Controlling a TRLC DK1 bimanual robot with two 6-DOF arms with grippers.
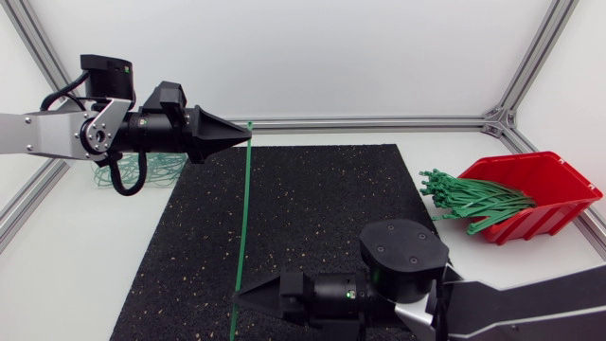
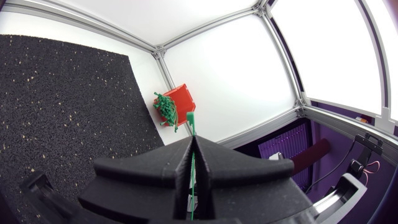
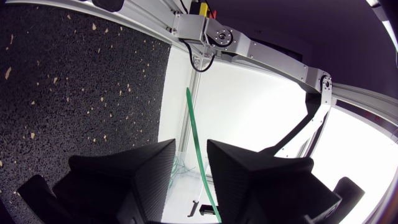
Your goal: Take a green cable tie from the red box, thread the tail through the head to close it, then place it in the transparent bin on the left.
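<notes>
Cable tie (image 1: 243,208) held over mat (image 1: 312,218), unthreaded.
Left gripper (image 1: 246,137) pinches its head end; right gripper (image 1: 240,296) spread around tail. Clamp tail squarely first, then curl it up into head.

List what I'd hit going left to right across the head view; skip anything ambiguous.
looped green ties → left gripper → stretched green cable tie → bundle of loose cable ties → red box
</notes>
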